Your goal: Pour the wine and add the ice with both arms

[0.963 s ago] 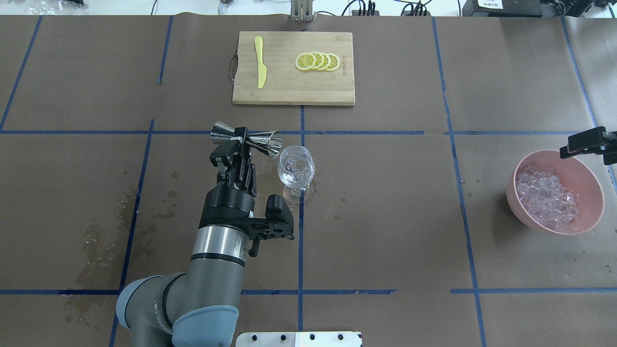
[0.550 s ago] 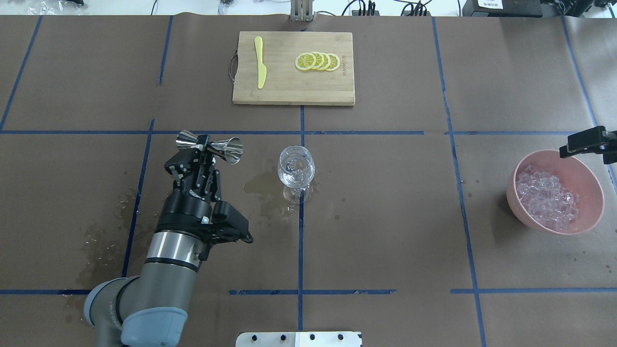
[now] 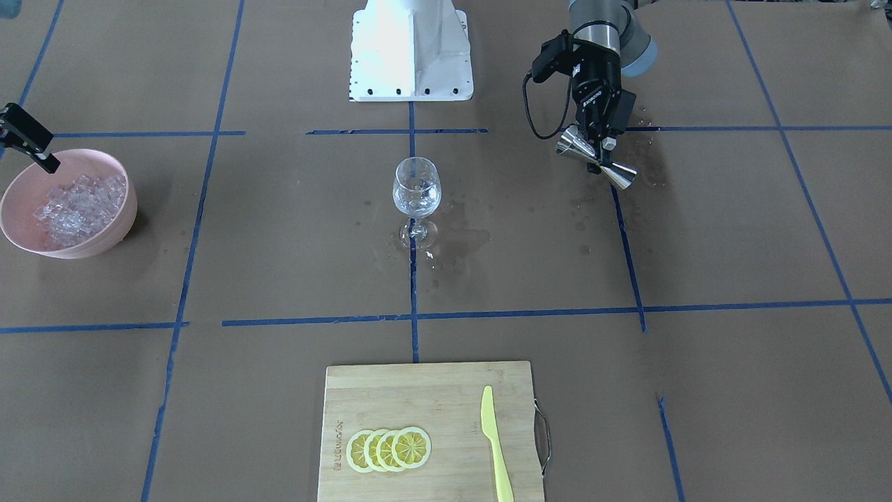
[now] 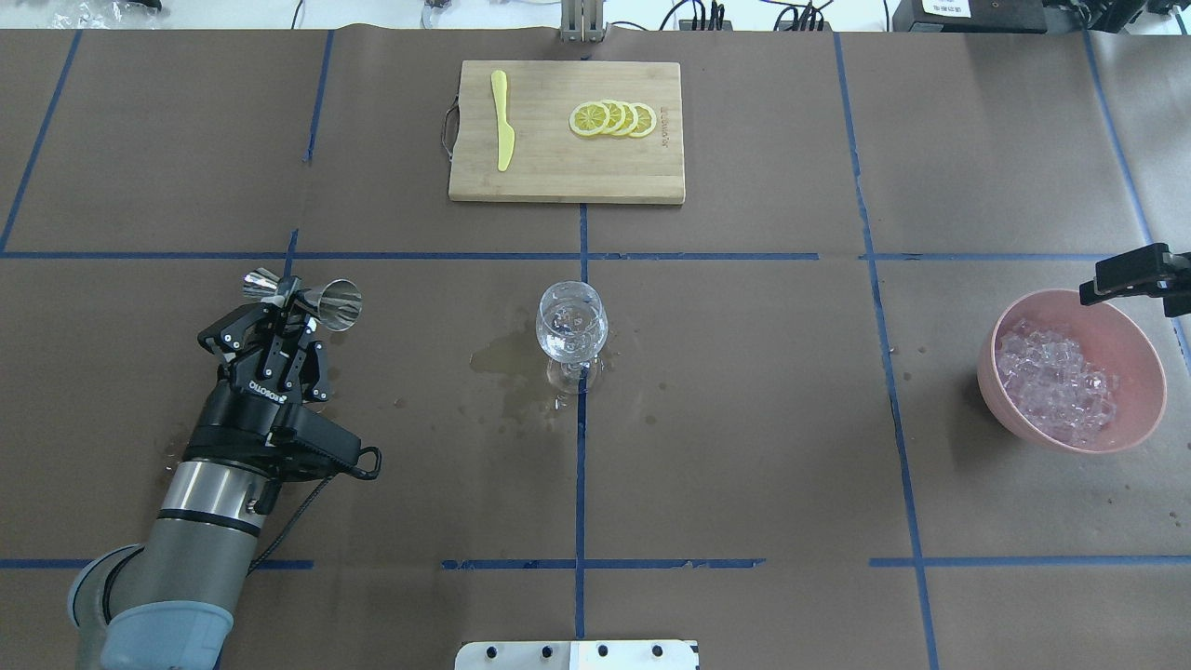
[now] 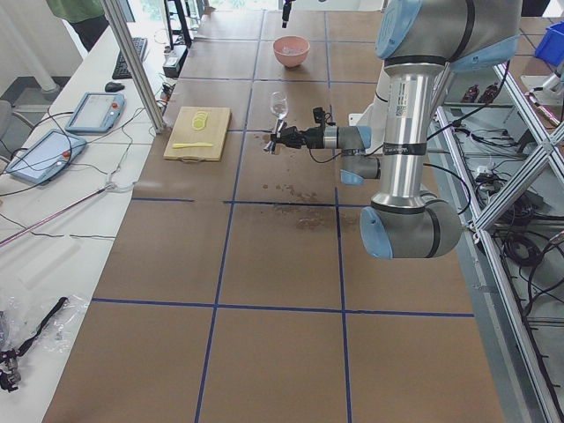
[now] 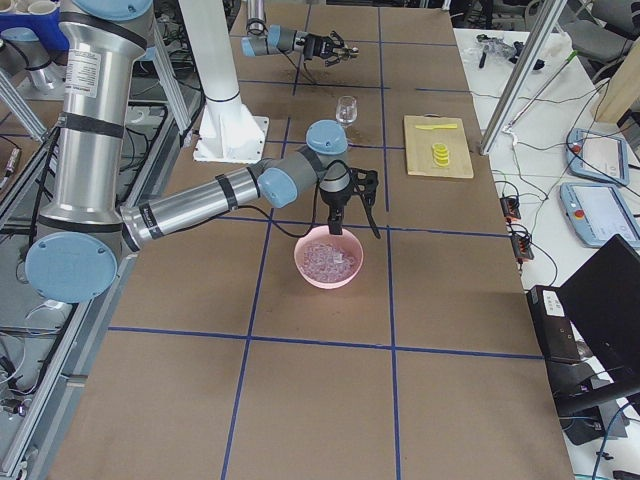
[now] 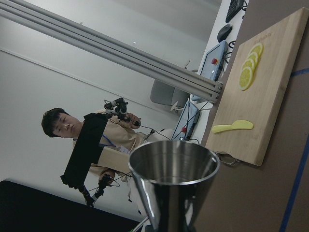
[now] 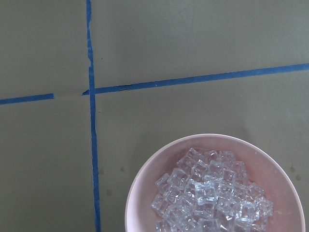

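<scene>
Here, ice (image 4: 1056,386) in bowl (image 4: 986,372) near right gripper (image 4: 1098,287); left gripper (image 4: 287,307) grips jigger (image 4: 333,303).

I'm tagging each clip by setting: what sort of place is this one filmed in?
Most likely a robotics lab, not a real bar: the table is covered in brown paper gridded with blue tape, aluminium framing stands alongside, and control tablets lie on the side bench.

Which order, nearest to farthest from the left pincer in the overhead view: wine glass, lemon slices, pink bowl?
From the left pincer, which holds the measuring cup:
1. Wine glass, table centre.
2. Lemon slices, on the far cutting board.
3. Pink bowl, far right.
</scene>
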### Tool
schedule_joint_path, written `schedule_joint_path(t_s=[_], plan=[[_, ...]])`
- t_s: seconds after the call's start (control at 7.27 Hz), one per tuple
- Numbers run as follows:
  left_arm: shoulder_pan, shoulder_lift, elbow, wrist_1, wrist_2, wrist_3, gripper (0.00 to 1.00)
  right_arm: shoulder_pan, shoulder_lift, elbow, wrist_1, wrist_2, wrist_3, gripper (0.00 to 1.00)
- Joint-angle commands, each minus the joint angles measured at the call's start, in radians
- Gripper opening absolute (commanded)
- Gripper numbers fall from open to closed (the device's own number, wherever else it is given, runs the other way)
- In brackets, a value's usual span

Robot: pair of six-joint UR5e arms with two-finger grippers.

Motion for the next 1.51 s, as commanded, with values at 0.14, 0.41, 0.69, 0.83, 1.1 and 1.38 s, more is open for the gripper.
schedule_joint_path(t_s=[0.14, 0.41, 0.69, 0.83, 1.1, 1.38], plan=[[0.003, 0.01, 0.011, -0.092, -0.123, -0.435, 0.0, 0.0, 0.0, 0.0, 0.0, 0.0, 0.0, 1.0], [0.014, 0.008, 0.019, -0.135, -0.128, -0.656, 0.0, 0.0, 0.0, 0.0, 0.0, 0.0, 0.0, 1.0], [0.026, 0.008, 0.019, -0.138, -0.129, -0.86, 0.0, 0.0, 0.0, 0.0, 0.0, -0.002, 0.0, 1.0], [0.035, 0.008, 0.019, -0.139, -0.128, -0.893, 0.0, 0.0, 0.002, 0.0, 0.0, -0.003, 0.0, 1.0], [0.046, 0.011, 0.068, -0.139, -0.105, -0.913, 0.0, 0.0, 0.005, -0.002, -0.002, -0.005, 0.0, 1.0], [0.044, 0.014, 0.097, -0.139, -0.043, -0.916, 0.0, 0.0, 0.005, 0.0, -0.002, -0.005, 0.0, 1.0]])
